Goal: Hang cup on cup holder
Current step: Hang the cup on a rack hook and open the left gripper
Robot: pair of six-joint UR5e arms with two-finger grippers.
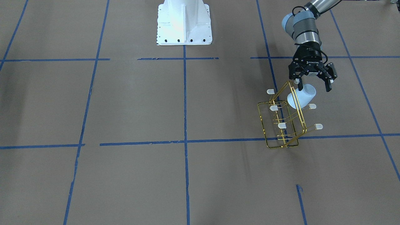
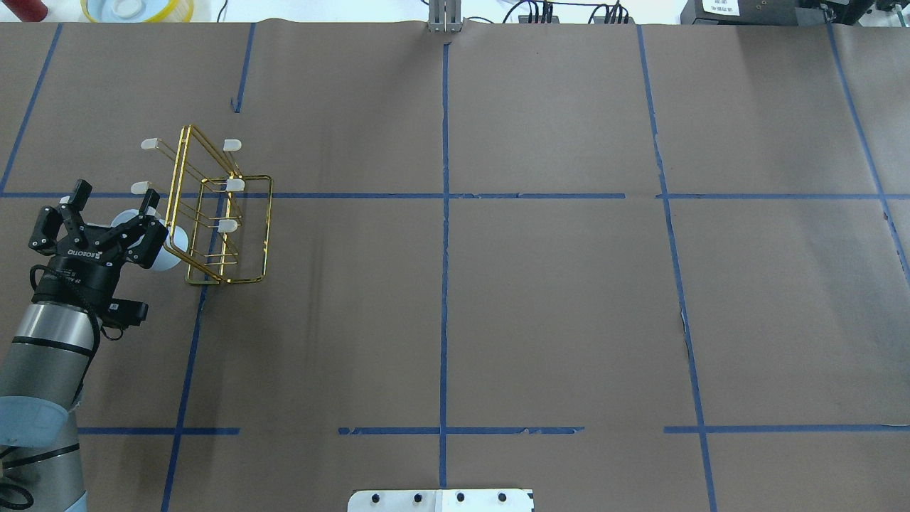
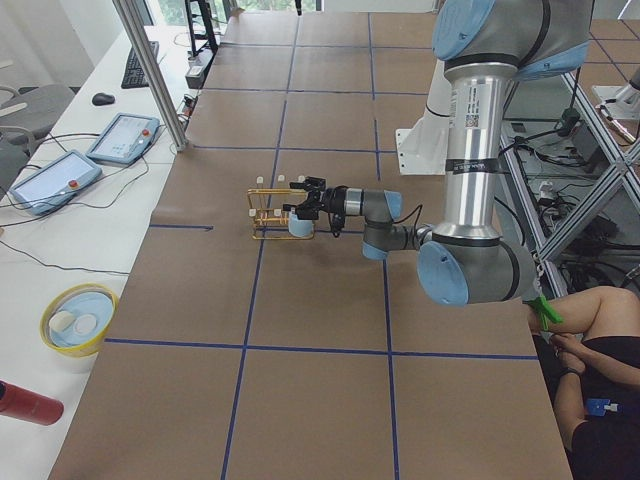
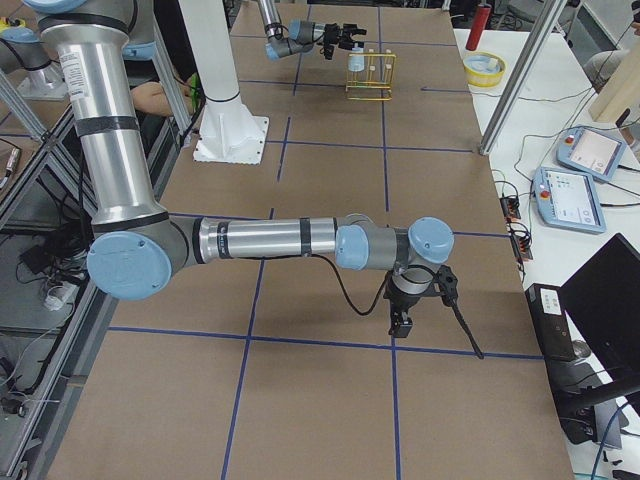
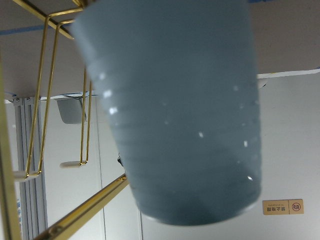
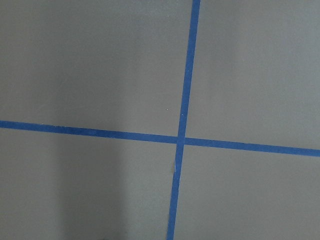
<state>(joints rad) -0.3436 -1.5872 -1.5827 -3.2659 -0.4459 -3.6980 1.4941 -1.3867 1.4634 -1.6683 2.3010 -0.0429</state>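
Hanging looks all but done: the cup (image 1: 302, 96) rests tilted on a cup holder (image 1: 282, 125) prong, the left tool (image 1: 314, 86) spread around it, only retreat left.

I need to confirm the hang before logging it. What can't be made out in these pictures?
1. The prong under the cup: hidden by the cup's own wall in every view; the left wrist view shows only its blurred outside.
2. Detail of the cup holder in both side views: too small.
3. Whether the right gripper is open: seen only in exterior right; its wrist view shows just table.
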